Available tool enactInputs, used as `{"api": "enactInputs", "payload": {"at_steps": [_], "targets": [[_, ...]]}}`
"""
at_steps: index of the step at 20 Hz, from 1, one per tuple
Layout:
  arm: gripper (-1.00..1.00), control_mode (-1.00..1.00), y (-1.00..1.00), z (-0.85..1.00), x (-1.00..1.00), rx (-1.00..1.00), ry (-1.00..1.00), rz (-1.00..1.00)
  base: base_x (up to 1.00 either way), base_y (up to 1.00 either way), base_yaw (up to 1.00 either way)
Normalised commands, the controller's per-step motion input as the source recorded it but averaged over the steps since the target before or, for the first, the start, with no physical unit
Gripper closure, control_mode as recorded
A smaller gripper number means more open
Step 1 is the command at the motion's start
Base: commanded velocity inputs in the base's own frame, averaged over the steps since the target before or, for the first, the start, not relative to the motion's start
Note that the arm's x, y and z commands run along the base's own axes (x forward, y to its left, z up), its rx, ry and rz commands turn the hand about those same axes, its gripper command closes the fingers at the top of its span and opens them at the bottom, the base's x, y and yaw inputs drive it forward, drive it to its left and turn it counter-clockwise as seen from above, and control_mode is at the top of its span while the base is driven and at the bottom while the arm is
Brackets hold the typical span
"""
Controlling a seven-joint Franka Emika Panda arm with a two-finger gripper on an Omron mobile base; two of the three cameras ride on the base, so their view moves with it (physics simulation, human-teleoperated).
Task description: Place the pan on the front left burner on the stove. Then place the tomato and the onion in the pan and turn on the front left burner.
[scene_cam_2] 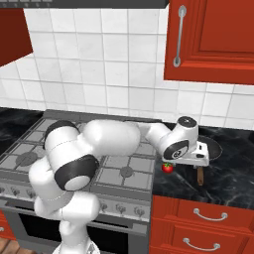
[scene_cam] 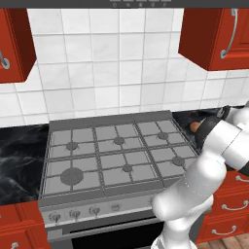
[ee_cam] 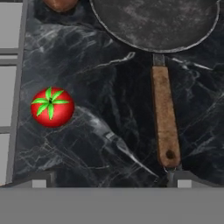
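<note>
We see the gripper (ee_cam: 109,181) spread wide, holding nothing, above the pan (ee_cam: 153,22) handle, the tomato (ee_cam: 52,107) beside it on the counter (ee_cam: 109,131).

Landmark: stove (scene_cam: 116,155). Front left burner (scene_cam: 71,176) sits in its near-left grate section. Pan (ee_cam: 154,22) lies on the counter (ee_cam: 100,144) right of the stove, handle pointing toward the counter's front edge. Tomato (ee_cam: 52,106) on the counter between stove and pan handle. Onion (ee_cam: 60,4) behind the tomato, just beside the pan.
</note>
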Motion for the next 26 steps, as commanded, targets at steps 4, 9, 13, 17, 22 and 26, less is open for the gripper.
{"api": "enactInputs", "payload": {"at_steps": [4,9,13,17,22,26], "targets": [[-1.0,-1.0,-0.28,-0.2,0.12,0.0,0.0,0.0,0.0,0.0,0.0],[-1.0,-1.0,-0.26,-0.18,0.1,0.0,0.0,0.0,0.0,0.0,0.0],[-1.0,-1.0,-0.24,-0.16,0.08,0.0,0.0,0.0,0.0,0.0,0.0],[-1.0,-1.0,-0.17,-0.15,0.07,0.0,0.0,0.0,0.0,0.0,0.0],[-1.0,-1.0,-0.14,-0.14,0.07,0.0,0.0,0.0,0.0,0.0,0.0],[-1.0,-1.0,-0.02,-0.19,0.06,-0.03,0.0,0.0,0.0,0.0,0.0]]}}
